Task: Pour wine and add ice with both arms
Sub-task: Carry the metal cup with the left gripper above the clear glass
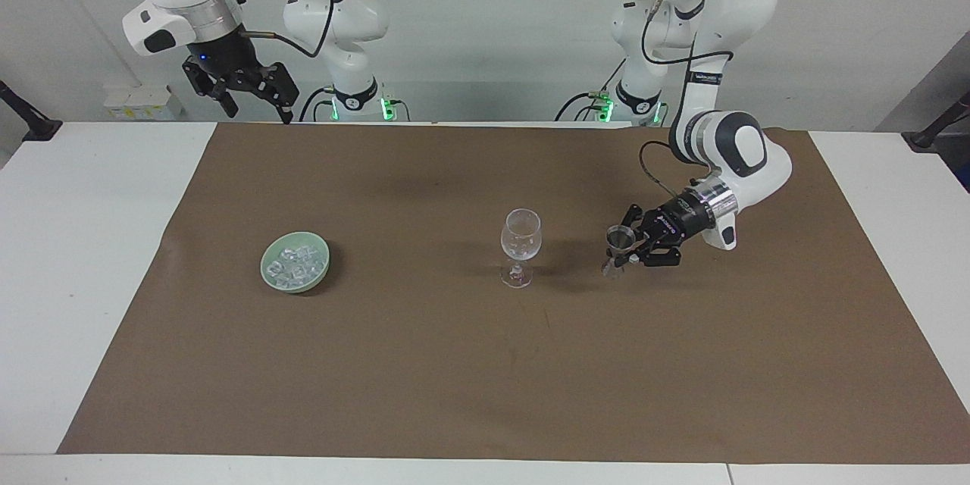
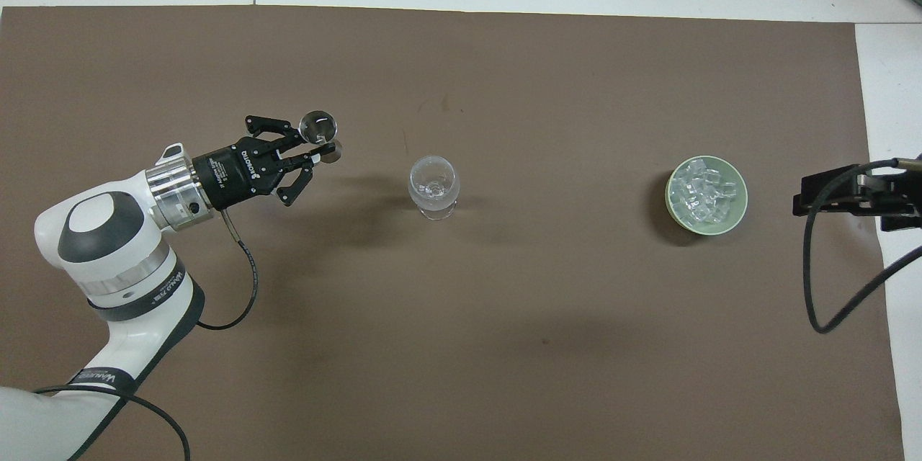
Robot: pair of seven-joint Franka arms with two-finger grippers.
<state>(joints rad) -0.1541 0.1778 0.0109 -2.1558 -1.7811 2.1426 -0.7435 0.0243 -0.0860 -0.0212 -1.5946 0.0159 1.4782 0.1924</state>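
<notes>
An empty clear stemmed wine glass stands upright mid-mat. My left gripper hangs low over the mat beside the glass, toward the left arm's end, shut on a small metal jigger at its narrow waist. The jigger is roughly upright and a short gap away from the glass. The ice fills a pale green bowl toward the right arm's end. High over the mat's edge by its own base, my right gripper waits open and empty. Wine itself is out of view.
A brown mat covers most of the white table. The right arm's black cable loops over the mat's edge beside the bowl.
</notes>
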